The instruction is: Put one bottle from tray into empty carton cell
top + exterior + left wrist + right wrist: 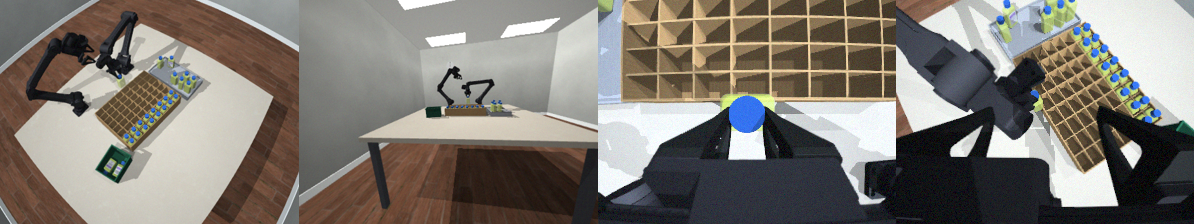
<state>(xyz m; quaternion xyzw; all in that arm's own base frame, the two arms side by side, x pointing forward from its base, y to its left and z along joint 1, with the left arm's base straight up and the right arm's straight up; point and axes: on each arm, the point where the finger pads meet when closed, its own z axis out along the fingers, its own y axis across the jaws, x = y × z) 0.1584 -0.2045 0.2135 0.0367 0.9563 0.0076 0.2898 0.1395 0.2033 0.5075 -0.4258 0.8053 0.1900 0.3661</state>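
My left gripper (120,76) (468,95) (747,112) is shut on a yellow-green bottle (121,82) (468,101) (747,98) (1038,104) with a blue cap. The bottle is upright, just outside the carton's long side nearest the arms. The carton (111,129) (464,112) (1071,107) has two filled rows along its far long side; its other cells are empty. The grey tray (164,74) (501,114) (1021,36) holds several upright bottles. My right gripper (94,55) (461,77) (1045,112) is open and empty, raised away from the carton.
A green bin (120,154) (433,112) (1185,127) with two bottles inside stands near the carton's end opposite the tray. The tray sits close to the carton's other end. The right arm is raised beside the left arm.
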